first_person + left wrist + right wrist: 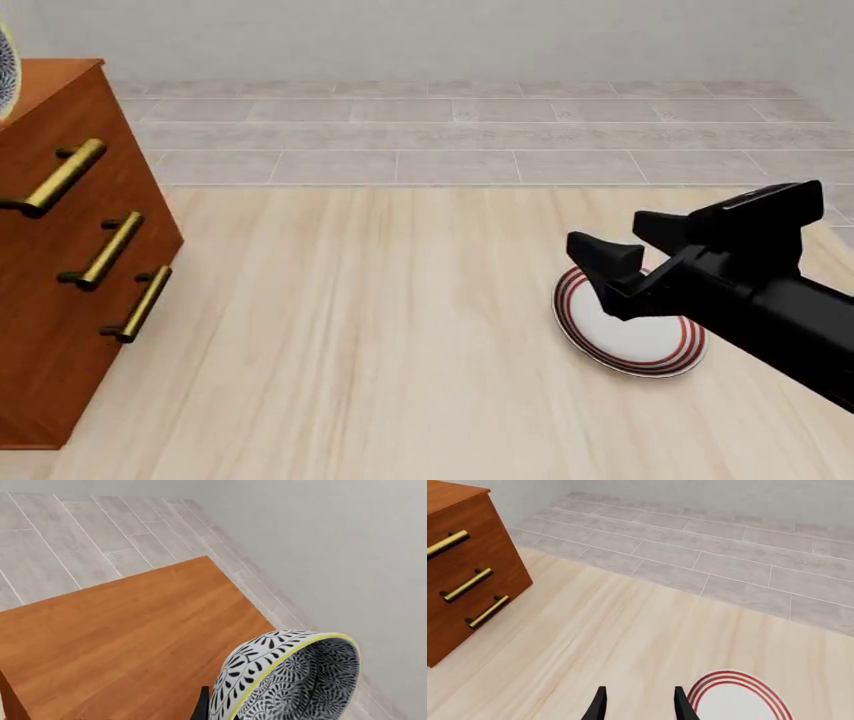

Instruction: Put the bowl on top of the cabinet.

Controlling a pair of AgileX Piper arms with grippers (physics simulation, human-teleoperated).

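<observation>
1. The bowl [287, 677] hangs tipped on its side right at the left gripper [202, 706], of which only one dark finger tip shows against the bowl's outer wall; the grip looks like a pinch on the rim, but I can't tell for sure how the jaws stand
2. Below and ahead of that gripper lies the flat top of the cabinet [127, 635], so the bowl is above the wood, near its far corner, not yet resting on it
3. In the front view only a sliver of the bowl shows at the picture's edge, over the cabinet's top corner
4. The right gripper [638, 705] holds nothing, fingers a moderate gap apart, hovering over the table [400, 330] with the plate [634, 335] just beside and under it
5. I judge the bowl stiff and glazed, so slick under the pads, fairly weighty for its size, and liable to chip if dropped on the wood
6. A rim pinch, one finger inside and one outside, seems the sensible hold; tilted like this, it could swing or slip, so it wants levelling before it is let go
7. The smooth cabinet top may let it slide if it lands on its edge
</observation>
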